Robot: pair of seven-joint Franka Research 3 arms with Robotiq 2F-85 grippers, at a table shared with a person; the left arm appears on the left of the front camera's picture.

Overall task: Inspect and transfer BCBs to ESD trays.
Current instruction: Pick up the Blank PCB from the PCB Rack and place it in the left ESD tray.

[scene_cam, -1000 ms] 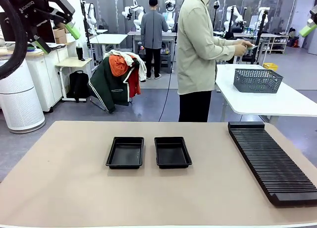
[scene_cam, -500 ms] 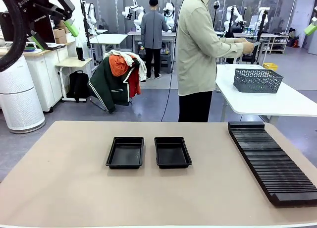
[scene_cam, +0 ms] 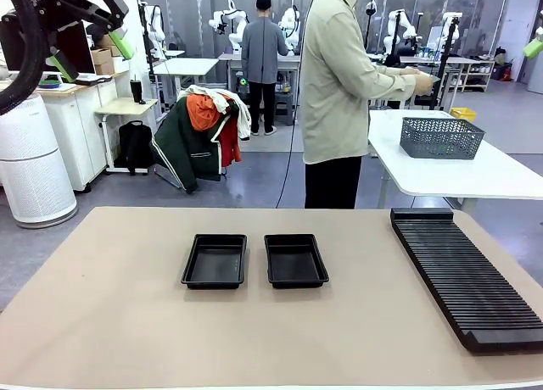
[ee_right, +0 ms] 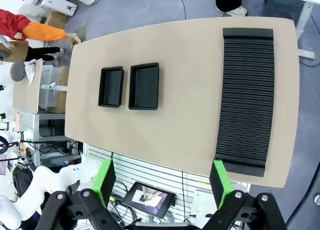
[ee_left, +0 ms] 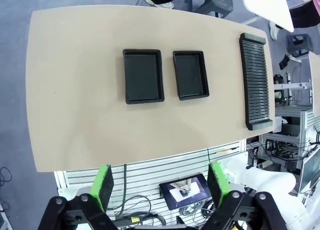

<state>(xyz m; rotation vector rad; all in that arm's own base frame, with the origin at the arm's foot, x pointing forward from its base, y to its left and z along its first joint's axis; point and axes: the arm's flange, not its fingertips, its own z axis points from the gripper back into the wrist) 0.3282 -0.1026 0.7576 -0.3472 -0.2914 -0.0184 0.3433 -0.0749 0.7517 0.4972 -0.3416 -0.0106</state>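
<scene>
My left claw [ee_left: 161, 182], black with green pads, hung high over the beige counter [ee_left: 75, 90], its fingers spread wide and gripping nothing. My right claw [ee_right: 162, 182] hung the same way. Below, a shallow black rectangular plastic ESD tray [scene_cam: 215, 261] and a second ESD tray [scene_cam: 295, 260] lay side by side mid-counter. A long black ribbed rack [scene_cam: 467, 275] lay well to their right. Beyond, a person in a pale shirt [scene_cam: 339, 76] faced a grey mesh basket [scene_cam: 441, 137] with hands raised; I could not tell what they held.

Two ESD trays [scene_cam: 214, 261], one black slotted rack [scene_cam: 465, 275], one grey mesh basket [scene_cam: 441, 137], one tan table [scene_cam: 127, 314].
</scene>
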